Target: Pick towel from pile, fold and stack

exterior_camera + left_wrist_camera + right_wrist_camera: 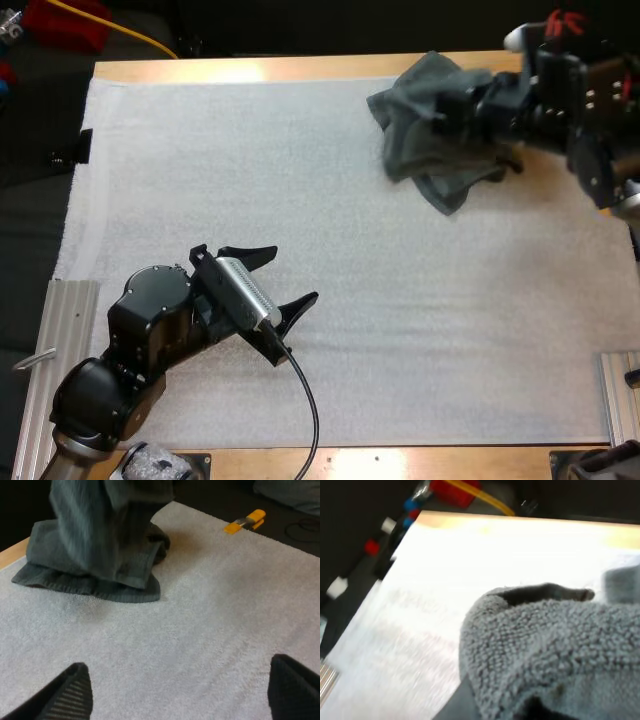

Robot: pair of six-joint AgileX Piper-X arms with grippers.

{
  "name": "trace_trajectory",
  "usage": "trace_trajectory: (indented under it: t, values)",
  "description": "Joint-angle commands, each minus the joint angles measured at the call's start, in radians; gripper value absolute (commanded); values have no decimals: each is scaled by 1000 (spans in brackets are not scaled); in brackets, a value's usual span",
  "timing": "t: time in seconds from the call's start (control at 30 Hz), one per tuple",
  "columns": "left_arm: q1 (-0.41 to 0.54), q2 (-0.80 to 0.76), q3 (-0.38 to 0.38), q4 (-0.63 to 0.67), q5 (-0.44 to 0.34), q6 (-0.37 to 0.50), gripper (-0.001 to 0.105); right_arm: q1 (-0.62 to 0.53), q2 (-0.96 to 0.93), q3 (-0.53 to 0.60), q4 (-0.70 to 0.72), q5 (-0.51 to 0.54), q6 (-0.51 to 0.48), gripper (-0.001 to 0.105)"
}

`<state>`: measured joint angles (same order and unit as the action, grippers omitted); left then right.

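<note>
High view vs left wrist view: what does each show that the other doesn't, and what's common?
Only the high view: the right gripper clamped on a towel near the far right corner of the white mat, and the left gripper seen whole, over bare mat well apart from the towels.
Only the left wrist view: two towels side-on, one hanging raised while the other rests on the mat.
Both: the towels, the mat, and the left gripper's fingers standing apart, holding nothing.
</note>
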<state>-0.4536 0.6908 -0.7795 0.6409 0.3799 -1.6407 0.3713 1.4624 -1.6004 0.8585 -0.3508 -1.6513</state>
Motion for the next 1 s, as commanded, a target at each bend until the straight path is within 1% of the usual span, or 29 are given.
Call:
trace_trajectory:
  t: [0.0, 0.1, 0.33, 0.47, 0.6, 0.73, 0.9, 0.97]
  values:
    - [-5, -1, -8, -17, -25, 2, 70, 22, -11, -14, 12, -4, -19, 0]
    - [-5, -1, -8, -17, -98, 2, 70, 75, -11, -14, 29, -4, -28, 0]
    - [-5, -1, -8, -17, -182, 2, 70, 203, -11, -14, 66, 43, -27, 0]
    - [-5, -10, -8, -17, -245, 2, 70, 278, -11, -14, 66, 43, 22, 0]
    - [18, -21, -8, -17, -250, 2, 70, 359, -11, -14, 82, 43, 41, 0]
    - [47, -31, -8, -15, -248, 2, 70, 432, -11, -14, 162, 68, 41, 0]
    - [65, -44, -8, -15, -248, 2, 70, 525, -12, -14, 353, 178, 32, 0]
    - [65, -43, -8, -15, -248, 2, 70, 558, -12, -14, 413, 248, 32, 0]
